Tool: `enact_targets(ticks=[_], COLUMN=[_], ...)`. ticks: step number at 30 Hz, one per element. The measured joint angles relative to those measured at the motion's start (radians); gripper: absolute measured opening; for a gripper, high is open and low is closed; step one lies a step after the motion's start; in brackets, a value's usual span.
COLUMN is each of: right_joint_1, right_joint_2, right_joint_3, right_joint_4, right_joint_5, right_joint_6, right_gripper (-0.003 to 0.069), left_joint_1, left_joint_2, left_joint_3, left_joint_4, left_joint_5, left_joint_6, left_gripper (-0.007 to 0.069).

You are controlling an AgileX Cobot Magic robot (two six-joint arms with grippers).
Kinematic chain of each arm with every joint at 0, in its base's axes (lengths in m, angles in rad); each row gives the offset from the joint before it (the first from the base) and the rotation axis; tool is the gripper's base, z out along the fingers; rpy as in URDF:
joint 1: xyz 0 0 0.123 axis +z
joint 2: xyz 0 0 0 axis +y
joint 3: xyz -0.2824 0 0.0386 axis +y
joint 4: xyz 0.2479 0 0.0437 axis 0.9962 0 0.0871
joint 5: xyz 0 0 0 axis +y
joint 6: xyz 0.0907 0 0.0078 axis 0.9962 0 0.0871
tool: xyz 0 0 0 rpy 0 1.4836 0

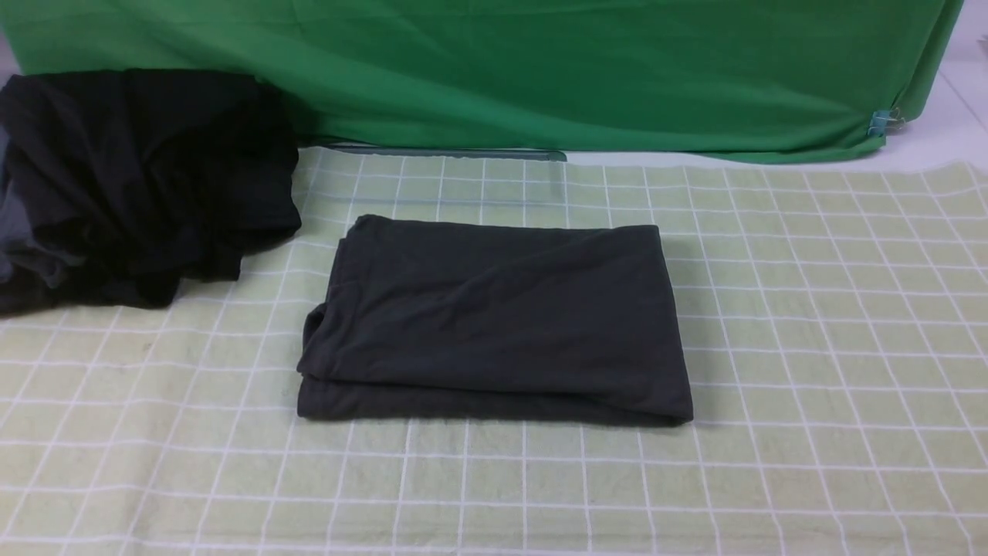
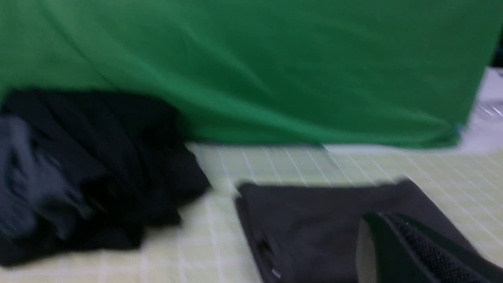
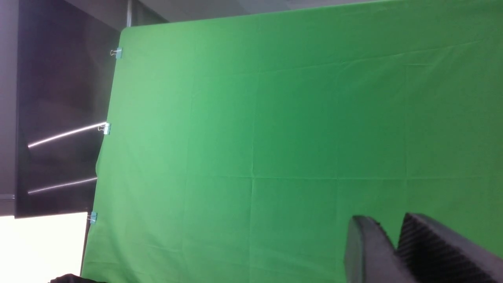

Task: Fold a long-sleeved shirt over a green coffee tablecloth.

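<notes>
Broadly, the green coffee tablecloth [image 1: 810,324] covers the whole tabletop, and the long-sleeved shirt [image 1: 494,316] lies at its middle, already folded into a compact rectangle of several layers. Behind the shirt hangs a plain green backdrop [image 1: 540,77]; to the shirt's left, well apart, sits a bundle of black and grey garments [image 1: 131,185].

Judging by its drape and soft creases, the shirt is light, limp jersey that will sag and slide open if lifted by one layer. A good hold would pinch all layers together at the thick folded edge nearest the robot, or at its two near corners, pressing down first so the stack does not shear across the smooth cloth beneath.

From the front, the full outline of the fold shows, yet neither arm appears. From the left wrist, though blurred, the shirt's left edge shows with a small white label [image 2: 276,273] peeking out, and the left gripper [image 2: 416,251] shows at the picture's lower right, jaws closed on nothing. The right wrist looks mostly at the backdrop with its clips [image 3: 105,128]; the right gripper [image 3: 397,243] shows a narrow gap between its jaws, slightly parted and empty.
</notes>
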Motion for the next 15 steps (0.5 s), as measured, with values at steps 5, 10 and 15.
enact_targets(ticks=[5, 10, 15], right_joint_1=[0.000, 0.000, 0.000], right_joint_2=[0.000, 0.000, 0.000], right_joint_3=[0.000, 0.001, 0.001], right_joint_4=[0.000, 0.000, 0.000], right_joint_5=[-0.001, 0.000, 0.000], right_joint_6=[0.000, 0.000, 0.000], right_gripper=[0.0135, 0.0143, 0.0156], left_joint_1=[0.147, 0.211, 0.208], left_joint_2=[-0.096, -0.100, -0.100], left_joint_3=[0.249, 0.439, 0.488], left_joint_4=[-0.002, -0.012, -0.012], left_joint_5=[-0.192, -0.235, -0.238], left_joint_6=[0.074, 0.087, 0.087], left_gripper=[0.0001, 0.0001, 0.0001])
